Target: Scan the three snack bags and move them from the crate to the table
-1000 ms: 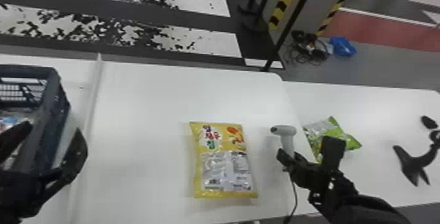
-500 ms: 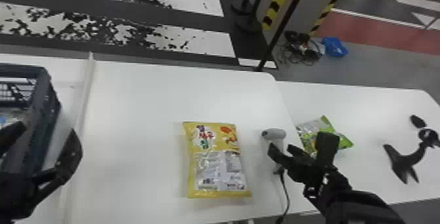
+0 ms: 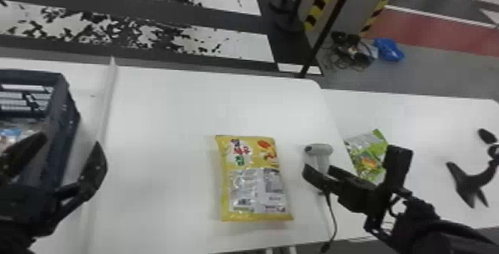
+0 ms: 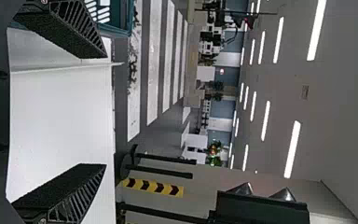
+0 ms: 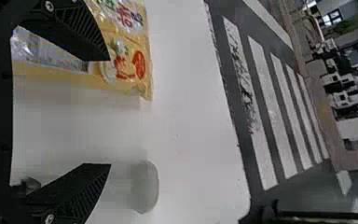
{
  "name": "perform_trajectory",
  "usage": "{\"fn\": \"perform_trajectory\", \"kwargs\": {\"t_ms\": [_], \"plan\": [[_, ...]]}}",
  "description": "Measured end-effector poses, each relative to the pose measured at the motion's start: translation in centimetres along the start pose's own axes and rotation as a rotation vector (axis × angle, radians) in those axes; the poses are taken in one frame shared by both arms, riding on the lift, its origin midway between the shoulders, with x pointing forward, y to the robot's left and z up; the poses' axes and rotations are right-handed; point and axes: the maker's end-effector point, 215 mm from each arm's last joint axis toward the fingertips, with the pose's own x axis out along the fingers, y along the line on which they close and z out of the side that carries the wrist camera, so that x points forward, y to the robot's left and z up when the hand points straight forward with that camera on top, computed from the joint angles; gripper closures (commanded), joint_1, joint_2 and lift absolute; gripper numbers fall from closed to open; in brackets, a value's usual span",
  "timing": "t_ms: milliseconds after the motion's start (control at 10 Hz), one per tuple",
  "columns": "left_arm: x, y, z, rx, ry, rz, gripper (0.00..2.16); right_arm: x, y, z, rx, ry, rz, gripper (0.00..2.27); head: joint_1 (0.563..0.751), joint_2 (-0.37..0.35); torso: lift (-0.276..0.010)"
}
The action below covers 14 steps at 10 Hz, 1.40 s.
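Grippers first, clock face as the robot sits, 12 straight ahead. Left gripper (image 3: 70, 142) is at 10 o'clock, fingers spread wide with nothing between them. Right gripper (image 3: 352, 160) is over toward 1 or 2, also spread and gripping nothing. One of its fingers overlaps the handle of the grey scanner (image 3: 322, 150) in the head view, can't tell if they touch.

Yellow snack bag (image 3: 252, 179) is lying flat on the white table (image 3: 167, 123) at 12 o'clock. Just past it at 1 is that scanner, cord (image 3: 334, 216) trailing back toward the robot. Green snack bag (image 3: 371, 160) is farther out at 2, on the adjoining white table (image 3: 419, 119).

Dark blue crate (image 3: 63, 112) sits at 10, beyond the left gripper, with some shiny packaging (image 3: 11, 134) inside. Way off at 1 there's a cable pile (image 3: 351, 54) on the floor, next to something blue (image 3: 388, 49).
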Motion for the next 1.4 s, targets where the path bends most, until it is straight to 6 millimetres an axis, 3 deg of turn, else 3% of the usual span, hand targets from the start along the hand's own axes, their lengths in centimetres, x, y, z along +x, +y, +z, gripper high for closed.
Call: {"fn": "perform_trajectory", "kwargs": {"t_ms": [100, 300, 500, 800, 1100, 1200, 1300, 1400], "plan": [[0.1, 0.0, -0.1, 0.001, 0.004, -0.001, 0.03, -0.2, 1.3, -2.1, 0.069, 0.097, 0.051, 0.08, 0.695, -0.208, -0.062], [0.1, 0.0, -0.2, 0.003, 0.007, -0.003, 0.03, 0.0, 3.0, -4.4, 0.166, 0.215, 0.131, 0.08, 0.695, -0.184, -0.062], [0.1, 0.0, -0.2, 0.003, 0.008, -0.004, 0.03, 1.2, 3.3, -5.0, 0.244, 0.243, 0.203, 0.08, 0.695, -0.163, -0.062], [0.1, -0.1, -0.1, 0.002, 0.005, -0.006, 0.03, 4.1, 2.0, -4.8, 0.197, 0.202, 0.207, 0.08, 0.695, -0.165, -0.062], [0.3, -0.2, 0.0, 0.001, 0.002, -0.007, 0.03, 6.3, 3.9, -5.2, 0.152, 0.192, 0.291, 0.09, 0.695, -0.131, -0.062], [0.3, -0.2, -0.1, 0.001, 0.003, -0.008, 0.03, 6.9, 4.7, -5.7, 0.14, 0.206, 0.315, 0.24, 0.695, -0.116, -0.062], [0.3, -0.2, -0.1, 0.001, 0.004, -0.007, 0.03, 7.3, 5.3, -6.1, 0.136, 0.223, 0.334, 1.04, 0.695, -0.108, -0.062], [0.3, -0.1, -0.2, 0.001, 0.007, -0.006, 0.03, 7.7, 5.6, -6.8, 0.124, 0.246, 0.335, 2.09, 0.695, -0.096, -0.062]]}}
